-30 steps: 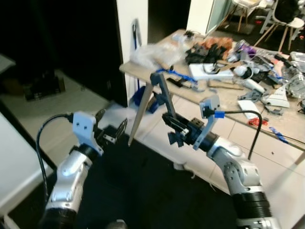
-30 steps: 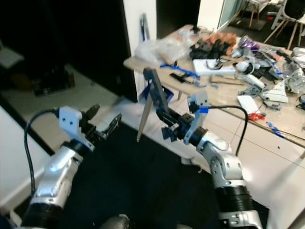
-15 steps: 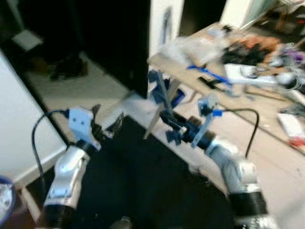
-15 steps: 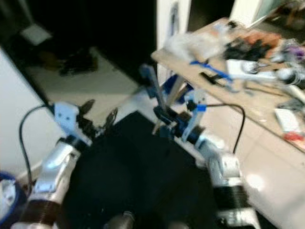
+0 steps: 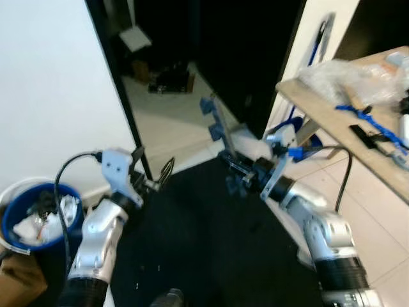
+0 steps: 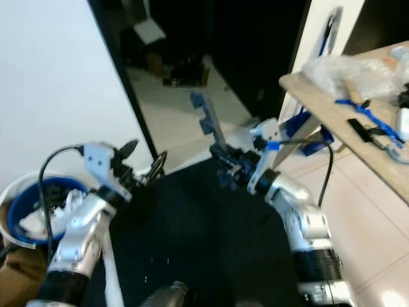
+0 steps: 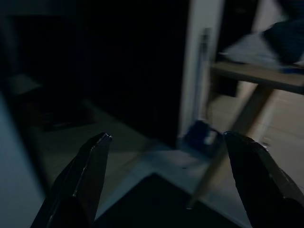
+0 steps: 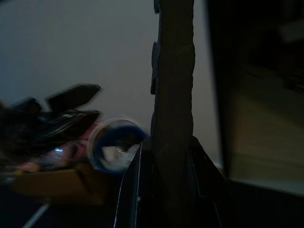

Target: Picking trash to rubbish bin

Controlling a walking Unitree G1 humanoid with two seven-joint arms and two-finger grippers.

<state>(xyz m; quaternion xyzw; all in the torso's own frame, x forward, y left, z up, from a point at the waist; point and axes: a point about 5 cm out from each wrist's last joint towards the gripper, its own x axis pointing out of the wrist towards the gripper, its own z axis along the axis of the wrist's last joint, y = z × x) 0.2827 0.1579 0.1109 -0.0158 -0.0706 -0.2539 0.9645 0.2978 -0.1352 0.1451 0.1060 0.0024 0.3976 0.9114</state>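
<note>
a: where the right arm reaches forward, we find the right end effector point(image 5: 235, 171) clamped on a long flat dark strip point(image 5: 216, 123) with blue tabs along one edge. the strip stands nearly upright above the fingers, over the black mat point(image 5: 211, 249) on the floor.

b: agreed. in the right wrist view we see the same strip point(image 8: 173, 95) rising straight up between the two fingers, pinched at its lower end. what of the left side?

a: we record the left end effector point(image 5: 153, 179) held out in front at about the same height, its two fingers apart and holding nothing. the left wrist view confirms it: both fingertips point(image 7: 92, 156) stand wide of each other with dim floor between them.

b: and the bin?

a: we note a blue rubbish bin point(image 5: 25, 204) with a white liner on the floor at the robot's left, against the white wall point(image 5: 57, 96). it already holds crumpled white rubbish point(image 5: 38, 224). the strip is well apart from it, off toward the robot's right.

b: surroundings?

a: we see a dark doorway point(image 5: 211, 51) ahead, and at the right a wooden desk point(image 5: 319, 112) carrying a clear plastic bag point(image 5: 348, 77) and blue straps point(image 5: 370, 118). a brown cardboard item point(image 5: 19, 281) lies just beside the bin.
</note>
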